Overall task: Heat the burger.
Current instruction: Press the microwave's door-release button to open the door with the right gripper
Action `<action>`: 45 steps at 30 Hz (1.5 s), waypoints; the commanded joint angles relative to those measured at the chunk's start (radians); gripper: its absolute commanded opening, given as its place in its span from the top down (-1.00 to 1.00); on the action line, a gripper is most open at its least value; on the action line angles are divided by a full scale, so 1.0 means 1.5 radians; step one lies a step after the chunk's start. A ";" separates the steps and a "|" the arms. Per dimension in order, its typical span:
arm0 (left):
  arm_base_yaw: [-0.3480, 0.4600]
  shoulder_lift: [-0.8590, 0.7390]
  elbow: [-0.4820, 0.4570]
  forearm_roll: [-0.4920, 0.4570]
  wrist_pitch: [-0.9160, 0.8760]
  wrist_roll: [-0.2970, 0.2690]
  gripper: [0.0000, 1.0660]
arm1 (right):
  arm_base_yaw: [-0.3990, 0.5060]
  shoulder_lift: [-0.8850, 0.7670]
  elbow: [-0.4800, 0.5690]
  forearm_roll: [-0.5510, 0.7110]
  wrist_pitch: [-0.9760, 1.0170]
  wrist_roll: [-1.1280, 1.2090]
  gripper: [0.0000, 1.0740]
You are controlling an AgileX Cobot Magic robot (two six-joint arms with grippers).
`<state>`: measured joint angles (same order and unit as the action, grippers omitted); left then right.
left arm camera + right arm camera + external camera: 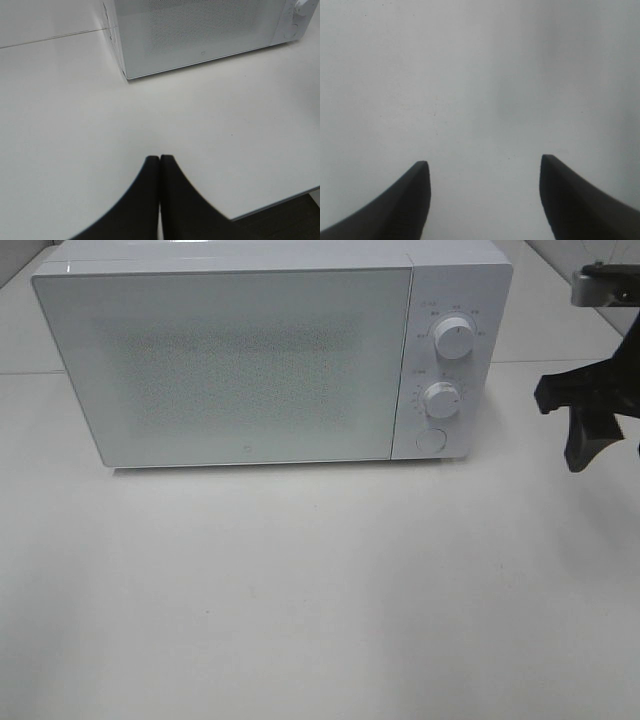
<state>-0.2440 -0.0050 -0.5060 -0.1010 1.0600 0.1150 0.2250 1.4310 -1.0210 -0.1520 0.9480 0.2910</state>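
The burger is out of view in all three views. A white microwave (pixel 250 360) stands at the back of the table with its door shut; two dials (pixel 452 338) and a round button (pixel 431 440) sit on its right panel. It also shows in the left wrist view (pixel 200 35). My right gripper (pixel 585 430) is open and empty at the right edge, to the right of the control panel; its fingers (pixel 410 200) stand wide apart over bare table. My left gripper (pixel 160 159) is shut and empty, high over the table in front of the microwave's left corner.
The white table (pixel 300 590) spreads in front of the microwave. Its front edge shows in the left wrist view (pixel 280 202). A seam in the table (pixel 560 362) runs behind the microwave.
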 commanded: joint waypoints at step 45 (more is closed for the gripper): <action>0.003 -0.013 0.001 0.001 -0.011 -0.001 0.99 | -0.003 -0.855 0.339 0.017 0.032 -0.042 -0.05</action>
<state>-0.2440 -0.0050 -0.5060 -0.1010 1.0600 0.1150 0.2250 0.1860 -0.5170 -0.1300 0.9950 0.2470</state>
